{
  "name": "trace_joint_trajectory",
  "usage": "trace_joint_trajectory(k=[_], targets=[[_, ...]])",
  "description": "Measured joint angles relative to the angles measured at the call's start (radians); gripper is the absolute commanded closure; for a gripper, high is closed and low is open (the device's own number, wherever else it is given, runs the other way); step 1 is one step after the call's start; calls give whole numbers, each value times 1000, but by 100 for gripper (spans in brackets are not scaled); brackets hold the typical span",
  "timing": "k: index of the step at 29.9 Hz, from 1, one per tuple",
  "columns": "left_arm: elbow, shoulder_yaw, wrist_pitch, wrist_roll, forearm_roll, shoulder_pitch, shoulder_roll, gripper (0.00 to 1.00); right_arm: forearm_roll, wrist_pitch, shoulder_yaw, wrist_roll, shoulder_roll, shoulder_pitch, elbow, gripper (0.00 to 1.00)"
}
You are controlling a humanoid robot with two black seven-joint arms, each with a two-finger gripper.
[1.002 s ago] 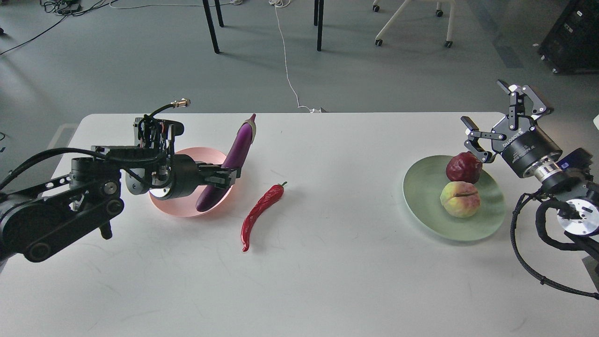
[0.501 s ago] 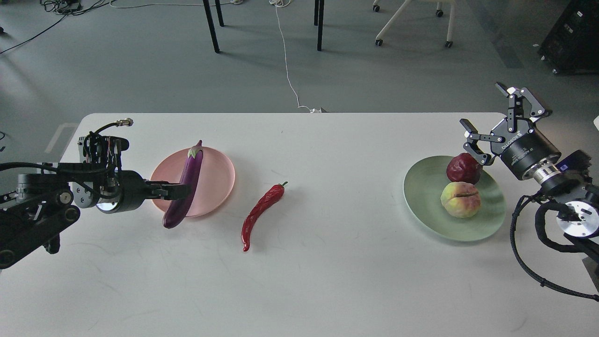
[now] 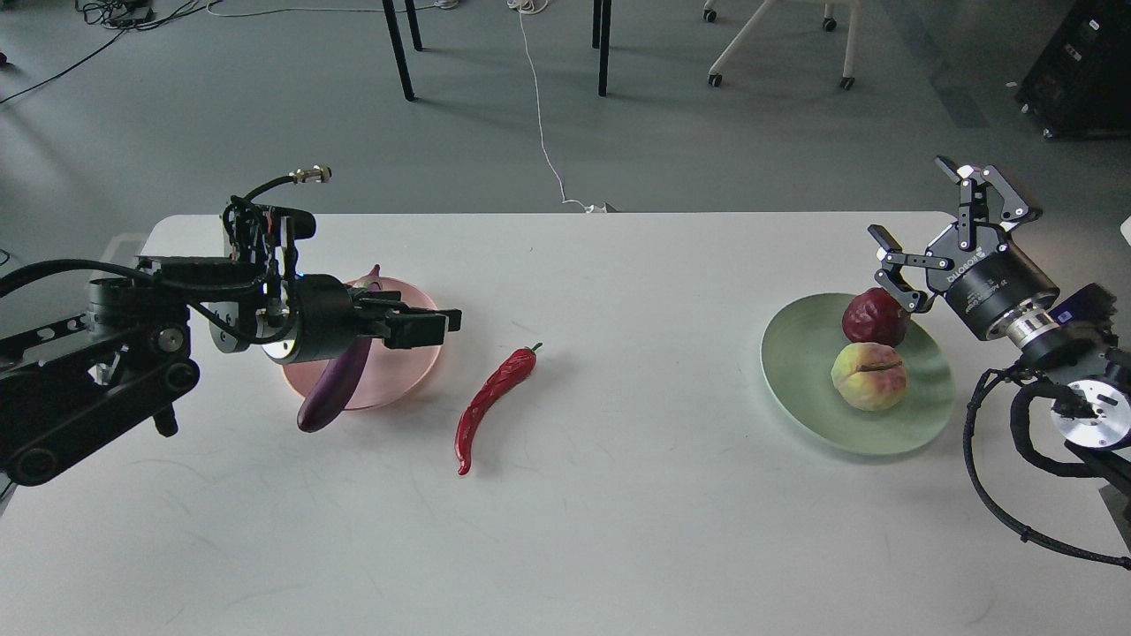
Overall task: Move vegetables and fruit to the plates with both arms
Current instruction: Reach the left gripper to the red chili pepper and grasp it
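Observation:
The purple eggplant (image 3: 325, 397) lies across the pink plate (image 3: 402, 375), its lower end hanging over the plate's front-left rim and its middle hidden under my left gripper. My left gripper (image 3: 442, 325) hovers over the plate, pointing right, fingers a little apart and holding nothing. The red chili pepper (image 3: 489, 405) lies on the table right of the pink plate. The pomegranate (image 3: 870, 318) and the peach (image 3: 869, 375) sit on the green plate (image 3: 813, 397). My right gripper (image 3: 910, 201) is open, just behind and above the pomegranate.
The white table (image 3: 618, 530) ends just behind both plates. Beyond it are grey floor, table and chair legs, and a white cable (image 3: 541, 132). My right arm's cable loops hang by the table's right edge.
The left gripper carried the eggplant left and down onto the pink plate, let it go, then rose and moved right over the plate. The right arm barely moved.

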Motion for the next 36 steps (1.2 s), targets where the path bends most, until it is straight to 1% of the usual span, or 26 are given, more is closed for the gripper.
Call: trace_joint_trajectory(k=[4,7,13,18,22,33,34,36], targets=[[-15,48,0,6,110,3,-59,2,-1,0,0,0,0,-6,1,3],[4,83,0,4,204,7,-118,2,-1,0,2,0,0,-12,2,3],[86,109,0,8,258,12,-213,3,-2,0,4,0,0,-17,1,3],[191,110,0,9,266,4,-283,4,-3,0,4,0,0,-18,1,3],[238,111,0,9,270,2,-320,5,-4,0,4,0,0,-18,1,3],[339,128,5,9,272,8,-362,16,-4,0,4,0,-2,-18,3,3],[344,128,7,9,271,8,-362,18,-4,0,4,0,-3,-18,3,3],[348,129,8,9,271,10,-363,25,-4,0,4,0,-8,-19,3,3]])
